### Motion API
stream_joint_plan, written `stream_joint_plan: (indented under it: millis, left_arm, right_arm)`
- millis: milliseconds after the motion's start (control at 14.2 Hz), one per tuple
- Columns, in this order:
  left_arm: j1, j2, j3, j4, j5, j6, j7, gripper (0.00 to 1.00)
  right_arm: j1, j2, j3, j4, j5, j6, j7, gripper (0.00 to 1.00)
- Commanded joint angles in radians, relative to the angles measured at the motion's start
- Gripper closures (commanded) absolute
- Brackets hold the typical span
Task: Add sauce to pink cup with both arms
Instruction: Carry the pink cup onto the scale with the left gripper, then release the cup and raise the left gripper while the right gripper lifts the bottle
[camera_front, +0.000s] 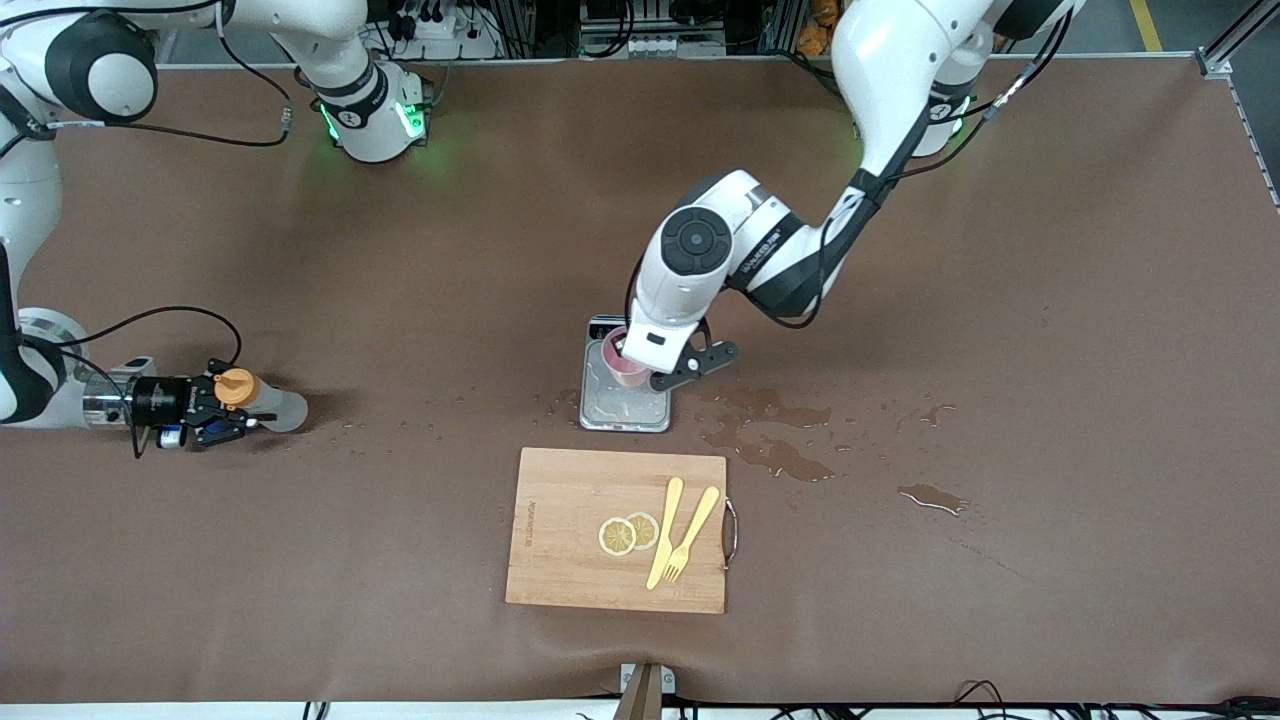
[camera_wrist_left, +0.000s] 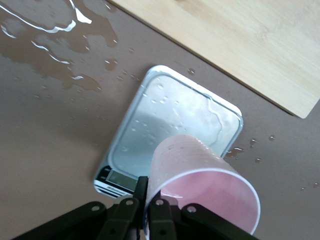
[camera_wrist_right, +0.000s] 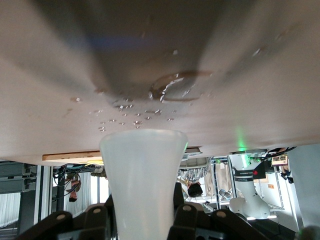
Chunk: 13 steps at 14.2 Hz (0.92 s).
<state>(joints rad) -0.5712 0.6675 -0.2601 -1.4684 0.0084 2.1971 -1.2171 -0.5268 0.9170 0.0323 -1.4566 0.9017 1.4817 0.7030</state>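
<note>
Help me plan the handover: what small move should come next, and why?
Probably carry the sauce, gripped by the right gripper at the right arm's end, toward the pink cup, held by the left gripper over the scale. They sit apart.

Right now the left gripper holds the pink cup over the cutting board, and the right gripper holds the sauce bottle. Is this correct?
Not quite. The left gripper holds the pink cup over the scale, not over the cutting board; the left wrist view shows this. The right gripper does hold the sauce bottle.
</note>
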Motion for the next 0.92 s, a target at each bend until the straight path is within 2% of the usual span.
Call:
stream_joint_plan:
  millis: [0, 282, 353, 424, 494, 847]
  left_arm:
    - [-0.013, 0.041, 0.015, 0.034, 0.015, 0.062, -0.028, 1.0]
    - [-0.027, 0.069, 0.019, 0.034, 0.042, 0.102, -0.029, 1.0]
    - [-0.027, 0.069, 0.022, 0.034, 0.042, 0.108, -0.029, 0.94]
    - [-0.027, 0.069, 0.024, 0.034, 0.044, 0.108, -0.027, 0.42]
    - [-0.035, 0.069, 0.03, 0.034, 0.054, 0.11, -0.027, 0.0]
    - [-0.032, 0.047, 0.03, 0.034, 0.065, 0.107, -0.024, 0.0]
  right_arm:
    - [0.019, -0.023, -0.005, 0.041, -0.02, -0.012, 0.075, 0.56]
    - [0.05, -0.038, -0.006, 0.053, -0.029, -0.005, 0.116, 0.56]
    - [0.065, -0.04, -0.008, 0.062, -0.043, -0.005, 0.127, 0.56]
    - [0.068, -0.041, -0.008, 0.071, -0.055, -0.005, 0.141, 0.56]
    - [0.073, -0.041, -0.008, 0.082, -0.064, -0.005, 0.156, 0.56]
    - [0.143, -0.088, -0.008, 0.136, -0.151, -0.003, 0.283, 0.56]
